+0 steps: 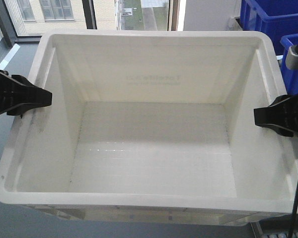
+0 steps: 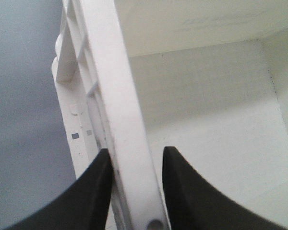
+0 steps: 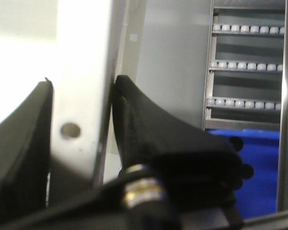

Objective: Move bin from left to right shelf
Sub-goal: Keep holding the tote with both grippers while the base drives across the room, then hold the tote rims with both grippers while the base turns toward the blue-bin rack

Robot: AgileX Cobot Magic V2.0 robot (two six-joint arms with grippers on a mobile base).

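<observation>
— Bin (image 1: 149, 201) where?
— Dead centre of the front view, open side up, empty, filling nearly the whole picture. Lying lengthwise from 9 to 3 o'clock, with the printed long wall at 12. Seemingly lifted clear of any support, though with the underside out of sight.

— Held how?
— By both short ends. Left gripper (image 2: 134, 155) at 9 o'clock, narrowed astride the ribbed rim, outer finger against the ribs, inner finger close on the inside wall. Right gripper (image 3: 81, 84) at 3 o'clock, likewise pinched across the rim, a finger on each face. Nothing else in either.

— Nearer arm?
— Neither. Set evenly between the two, each grip about midway along its end wall.

— And farther out?
— Dark blue crates (image 1: 273, 20) at 1 to 2 o'clock, just past the far right corner. Roller shelf (image 3: 247, 67) outward of the right end in the right wrist view, with a blue crate (image 3: 252, 153) below it. Window (image 1: 89, 12) at 12.

— So the coming move?
— Probably a carry toward 3 o'clock, along the length, right end leading. Worth keeping both ends level and matched in pace; otherwise likely to twist out of one pinch. Worth minding the blue crates on that side too.
</observation>
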